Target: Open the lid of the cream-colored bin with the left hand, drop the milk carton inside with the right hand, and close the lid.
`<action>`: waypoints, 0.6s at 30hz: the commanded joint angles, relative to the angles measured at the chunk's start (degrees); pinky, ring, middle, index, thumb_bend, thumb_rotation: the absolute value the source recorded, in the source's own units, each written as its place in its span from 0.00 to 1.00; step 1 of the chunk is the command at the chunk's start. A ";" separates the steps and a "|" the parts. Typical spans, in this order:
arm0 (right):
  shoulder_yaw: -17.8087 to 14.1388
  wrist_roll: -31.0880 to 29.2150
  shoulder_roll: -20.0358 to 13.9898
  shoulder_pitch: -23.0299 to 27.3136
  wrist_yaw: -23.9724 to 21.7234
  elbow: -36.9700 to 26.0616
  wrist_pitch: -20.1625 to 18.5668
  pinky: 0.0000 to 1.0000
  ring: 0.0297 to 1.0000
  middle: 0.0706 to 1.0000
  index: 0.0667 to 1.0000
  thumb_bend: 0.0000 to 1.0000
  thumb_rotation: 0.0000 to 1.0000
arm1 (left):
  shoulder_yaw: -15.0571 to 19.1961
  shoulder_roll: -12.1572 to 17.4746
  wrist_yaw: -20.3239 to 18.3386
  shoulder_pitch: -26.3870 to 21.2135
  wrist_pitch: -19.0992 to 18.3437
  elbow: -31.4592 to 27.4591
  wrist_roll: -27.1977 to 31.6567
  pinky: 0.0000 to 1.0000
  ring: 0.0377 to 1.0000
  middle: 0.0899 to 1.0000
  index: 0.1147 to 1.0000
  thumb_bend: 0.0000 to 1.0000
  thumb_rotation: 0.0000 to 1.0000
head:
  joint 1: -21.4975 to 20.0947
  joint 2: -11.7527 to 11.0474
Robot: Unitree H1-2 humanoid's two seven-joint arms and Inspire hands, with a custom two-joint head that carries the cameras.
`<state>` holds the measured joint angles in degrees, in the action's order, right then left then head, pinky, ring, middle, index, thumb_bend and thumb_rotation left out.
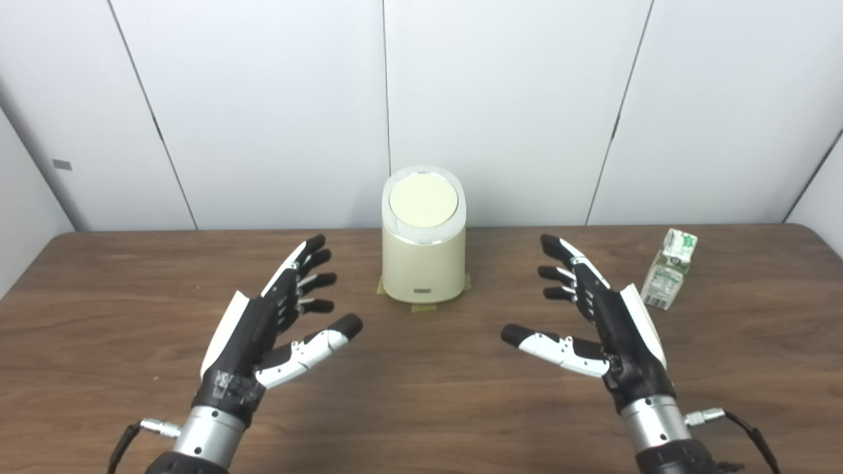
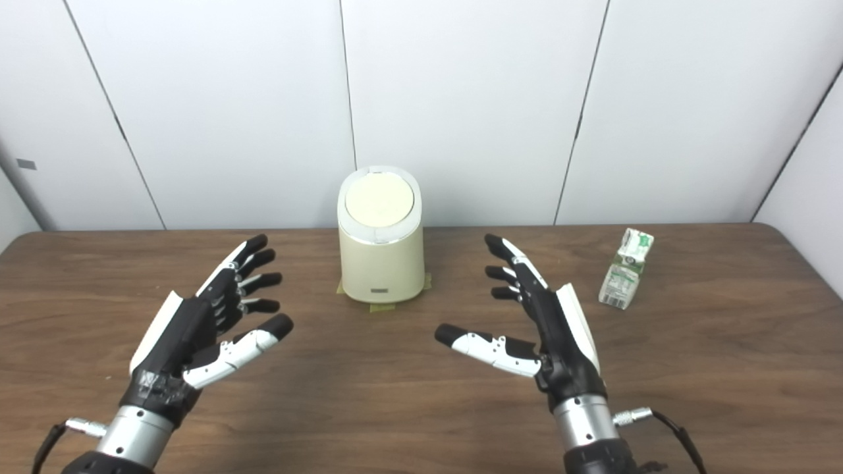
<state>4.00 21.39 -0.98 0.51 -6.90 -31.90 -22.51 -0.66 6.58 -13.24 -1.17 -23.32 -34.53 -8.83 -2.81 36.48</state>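
The cream-colored bin [image 1: 423, 253] stands upright at the back middle of the brown table, its round lid [image 1: 423, 199] down flat. A small green-and-white milk carton [image 1: 669, 268] stands upright at the back right. My left hand [image 1: 273, 326] hovers low over the table, front left of the bin, fingers spread and holding nothing. My right hand [image 1: 596, 322] mirrors it at the front right of the bin, also spread and holding nothing; the carton is a short way to its right and slightly farther back.
Yellowish tape pieces [image 1: 425, 307] peek out under the bin's base. The wooden table [image 1: 421, 388] runs the full width, with white wall panels right behind its back edge. A cable [image 1: 744, 428] hangs off my right wrist.
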 commanded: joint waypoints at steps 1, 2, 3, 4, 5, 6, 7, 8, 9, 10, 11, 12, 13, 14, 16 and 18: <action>-1.01 -3.85 1.22 1.70 -0.54 -0.05 -1.60 0.84 1.00 1.00 1.00 0.86 0.65 | -0.01 -0.30 0.86 -1.19 -1.04 0.91 0.94 0.98 1.00 1.00 1.00 0.76 0.48 | -0.05 0.02; -1.50 -5.63 1.50 1.73 -0.79 0.45 -2.59 0.83 1.00 1.00 1.00 0.86 0.68 | 0.32 -0.42 0.91 -1.10 -1.75 1.39 1.70 0.99 1.00 1.00 1.00 0.76 0.49 | 0.01 0.07; -1.90 -7.08 1.69 1.79 -0.89 0.96 -3.34 0.83 1.00 1.00 1.00 0.84 0.71 | 0.90 -0.76 0.95 -1.04 -2.48 1.87 2.94 1.00 1.00 1.00 1.00 0.74 0.51 | 0.01 0.07; -2.11 -7.85 1.69 1.86 -0.91 1.43 -3.73 0.82 1.00 1.00 1.00 0.80 0.74 | 1.44 -1.02 0.96 -1.01 -2.89 2.33 4.37 1.00 1.00 1.00 1.00 0.71 0.53 | 0.01 0.07; -2.20 -8.38 1.54 1.90 -0.89 1.87 -3.88 0.83 1.00 1.00 1.00 0.77 0.77 | 1.82 -1.16 0.97 -1.00 -3.08 2.76 5.42 1.00 1.00 1.00 1.00 0.69 0.53 | 0.13 0.23; -2.70 -9.83 1.69 1.95 -0.89 2.64 -3.79 0.85 1.00 1.00 1.00 0.74 0.81 | 2.04 -1.14 1.07 -1.05 -3.09 3.41 5.95 1.00 1.00 1.00 1.00 0.67 0.54 | 0.13 0.23; -3.04 -10.92 1.77 1.96 -0.86 3.09 -3.70 0.94 1.00 1.00 1.00 0.70 0.85 | 2.10 -1.07 1.18 -1.06 -3.06 3.79 6.18 1.00 1.00 1.00 1.00 0.63 0.59 | 0.25 0.29; -3.50 -12.04 1.99 1.95 -0.57 3.87 -3.52 0.97 1.00 1.00 1.00 0.69 0.86 | 2.25 -1.18 1.46 -1.06 -3.07 4.43 6.34 1.00 1.00 1.00 1.00 0.62 0.60 | 0.29 0.28; -3.94 -13.11 2.22 1.92 -0.27 4.67 -3.35 0.98 1.00 1.00 1.00 0.68 0.90 | 2.33 -1.33 1.85 -1.02 -3.02 5.07 6.32 1.00 1.00 1.00 1.00 0.61 0.65 | 0.29 0.28; -4.14 -13.76 2.29 1.91 0.01 5.17 -3.23 0.98 1.00 1.00 1.00 0.66 0.94 | 2.32 -1.39 2.20 -0.98 -2.99 5.46 6.36 1.00 1.00 1.00 1.00 0.59 0.70 | 0.29 0.28; -4.76 -15.05 2.71 1.81 0.33 6.00 -3.00 0.98 1.00 1.00 1.00 0.65 0.96 | 2.29 -1.44 2.70 -0.91 -2.77 6.33 6.27 1.00 1.00 1.00 1.00 0.58 0.74 | 0.45 0.28; -5.22 -15.97 3.06 1.72 0.74 6.77 -2.63 0.97 1.00 1.00 1.00 0.65 0.97 | 2.22 -1.42 3.18 -0.83 -2.35 7.28 6.02 1.00 1.00 1.00 1.00 0.59 0.77 | 0.45 0.28; -5.46 -16.62 3.23 1.64 1.09 7.24 -2.36 0.96 1.00 1.00 1.00 0.64 0.98 | 2.13 -1.39 3.55 -0.77 -2.06 7.89 5.87 1.00 1.00 1.00 1.00 0.59 0.82 | 0.50 0.33; -5.82 -17.22 3.50 1.65 1.55 8.11 -1.82 0.96 1.00 1.00 1.00 0.64 0.99 | 2.20 -1.45 3.95 -0.73 -1.35 9.12 5.86 1.00 1.00 1.00 1.00 0.60 0.84 | 0.50 0.33; -6.46 -18.47 3.90 1.77 2.12 9.52 -1.03 0.95 1.00 1.00 1.00 0.64 1.00 | 2.58 -1.78 4.57 -0.70 -0.95 10.87 6.56 1.00 1.00 1.00 1.00 0.60 0.88 | 0.50 0.33; -7.21 -20.35 4.09 1.75 2.18 11.16 0.25 0.96 1.00 1.00 1.00 0.64 1.00 | 3.10 -2.32 5.37 -0.39 -0.67 12.72 7.30 1.00 1.00 1.00 1.00 0.59 0.91 | 0.96 0.31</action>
<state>-2.79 2.76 2.91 0.59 -5.10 -20.10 -26.05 1.99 4.76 -8.90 -0.73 -26.16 -21.63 -2.51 -1.85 36.74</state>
